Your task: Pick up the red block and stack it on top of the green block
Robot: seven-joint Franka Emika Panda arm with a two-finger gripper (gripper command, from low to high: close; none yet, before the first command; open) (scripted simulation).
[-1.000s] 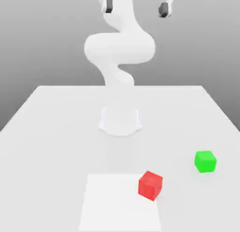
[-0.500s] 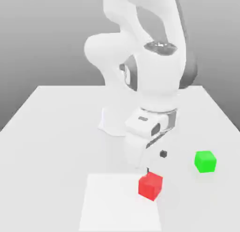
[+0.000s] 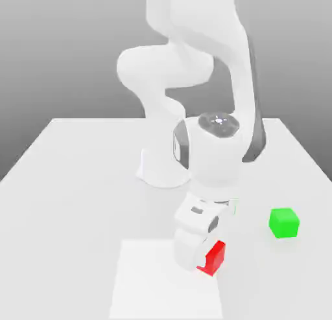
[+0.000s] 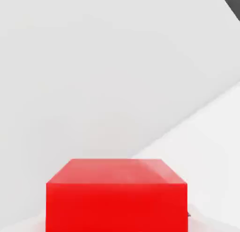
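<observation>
The red block (image 3: pixel 215 256) sits on the table near the front, at the edge of a lighter white square (image 3: pixel 155 280). My gripper (image 3: pixel 203 260) has come down right onto the block and covers its side toward the exterior view's left. In the hand view the red block (image 4: pixel 116 198) looms very close, with its top face and one side showing. The green block (image 3: pixel 284 223) stands by itself on the table, toward the exterior view's right of the red one and a little farther back.
The arm's white base (image 3: pixel 165 166) stands at the middle of the white table (image 3: pixel 71 182), behind both blocks. The arm's elbow and wrist hang over the area between the base and the red block.
The arm has swung down from high above the table. Its hand has dropped from just above the red block to around it. Neither block has moved.
</observation>
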